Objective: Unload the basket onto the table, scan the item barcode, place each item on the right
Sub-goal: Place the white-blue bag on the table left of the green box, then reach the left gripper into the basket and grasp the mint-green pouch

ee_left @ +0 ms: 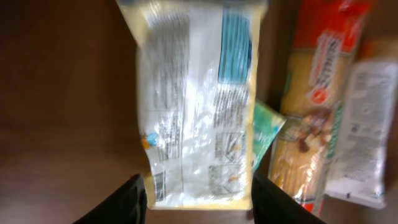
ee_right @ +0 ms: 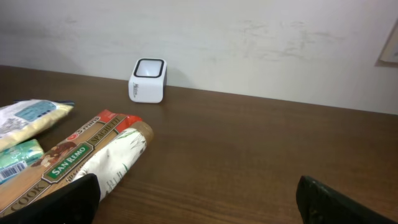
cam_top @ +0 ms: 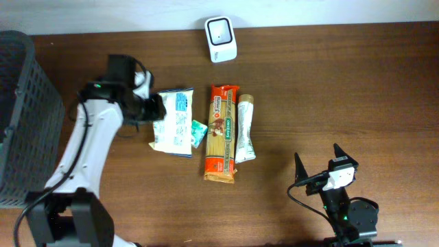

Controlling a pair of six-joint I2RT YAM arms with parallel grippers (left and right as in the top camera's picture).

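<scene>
Your left gripper [ee_left: 202, 190] has its jaws apart, hovering well above the white-and-blue packet [ee_left: 193, 99], which lies flat on the wooden table [cam_top: 329, 89]; they do not touch it. To that packet's right lie a small green sachet [cam_top: 198, 130] touching it, an orange spaghetti pack [cam_top: 222, 132] and a white-and-green pouch [cam_top: 245, 127], with the white barcode scanner [cam_top: 221, 30] well apart at the table's far edge. Your right gripper [cam_top: 316, 152] sits near the front right, jaws wide apart and holding nothing.
</scene>
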